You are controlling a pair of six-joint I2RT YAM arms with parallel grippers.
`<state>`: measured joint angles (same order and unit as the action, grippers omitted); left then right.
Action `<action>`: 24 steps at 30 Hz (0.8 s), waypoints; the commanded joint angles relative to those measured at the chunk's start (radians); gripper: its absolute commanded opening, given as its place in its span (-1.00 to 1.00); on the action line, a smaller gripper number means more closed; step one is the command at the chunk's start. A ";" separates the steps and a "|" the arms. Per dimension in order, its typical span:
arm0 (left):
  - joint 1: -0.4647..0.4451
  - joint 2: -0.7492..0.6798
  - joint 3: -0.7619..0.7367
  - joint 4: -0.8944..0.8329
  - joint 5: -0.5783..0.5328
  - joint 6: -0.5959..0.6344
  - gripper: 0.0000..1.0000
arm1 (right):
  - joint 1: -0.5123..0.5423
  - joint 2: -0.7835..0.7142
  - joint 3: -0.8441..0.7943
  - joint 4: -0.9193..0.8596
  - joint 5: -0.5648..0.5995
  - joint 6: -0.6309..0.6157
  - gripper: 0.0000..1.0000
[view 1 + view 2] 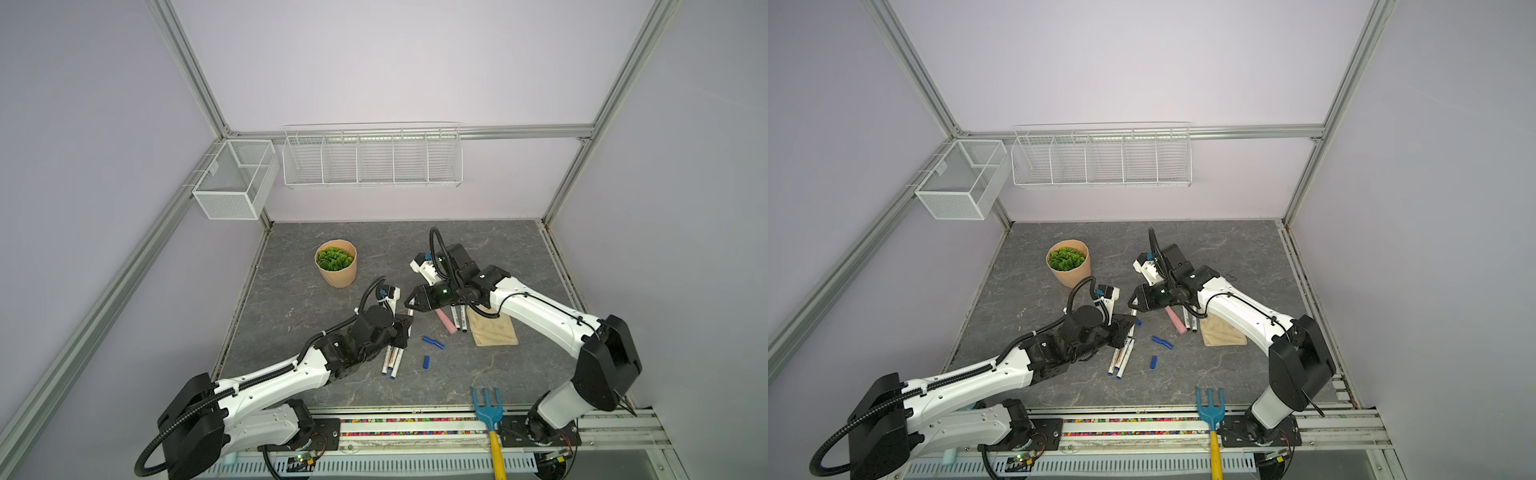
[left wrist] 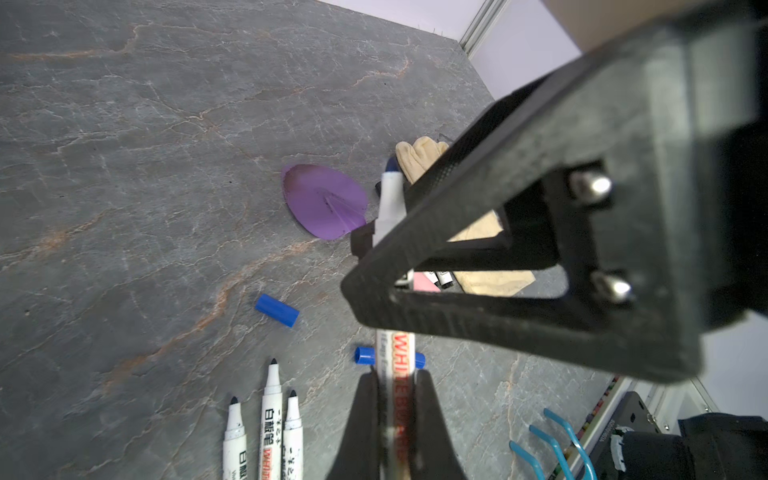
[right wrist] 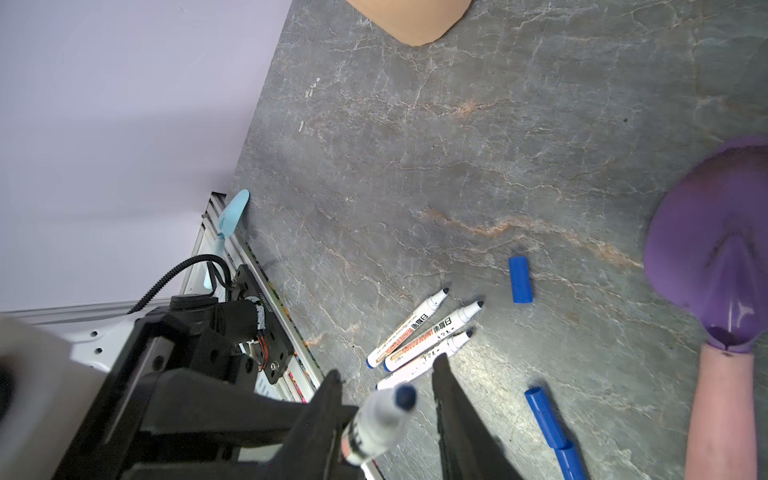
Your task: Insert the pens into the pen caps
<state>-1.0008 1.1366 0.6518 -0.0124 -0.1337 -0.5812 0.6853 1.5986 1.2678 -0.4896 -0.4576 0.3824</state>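
My left gripper (image 2: 392,376) is shut on the barrel of a white pen (image 2: 395,361) whose bare blue tip (image 3: 405,397) points up between the jaws of my right gripper (image 3: 387,365). Those jaws stand apart around the tip and hold nothing. In both top views the two grippers (image 1: 406,326) (image 1: 409,302) meet mid-table. Three more pens (image 1: 390,361) (image 3: 419,332) lie side by side below my left arm. Loose blue pen caps (image 1: 433,343) (image 1: 426,362) (image 2: 276,309) lie on the slate. Two pens (image 1: 457,318) rest beside the trowel's pink handle.
A purple trowel (image 2: 324,199) with a pink handle (image 1: 446,322) lies under my right gripper, next to a beige glove (image 1: 494,328). A potted plant (image 1: 336,262) stands behind. A blue rake (image 1: 488,409) lies at the front edge. Wire baskets (image 1: 372,156) hang on the wall.
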 commanded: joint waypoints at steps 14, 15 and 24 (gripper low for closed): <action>-0.005 0.013 -0.039 0.070 -0.041 -0.008 -0.06 | -0.045 -0.039 -0.059 0.103 -0.202 0.085 -0.79; -0.005 0.018 -0.042 0.080 -0.034 -0.009 -0.06 | -0.044 -0.042 -0.061 0.102 -0.203 0.082 -0.79; -0.005 0.076 0.008 0.117 0.023 0.018 -0.31 | -0.048 -0.049 -0.064 0.098 -0.208 0.076 -0.79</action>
<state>-1.0054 1.1950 0.6220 0.0776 -0.1322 -0.5831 0.6418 1.5799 1.2201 -0.4042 -0.6434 0.4561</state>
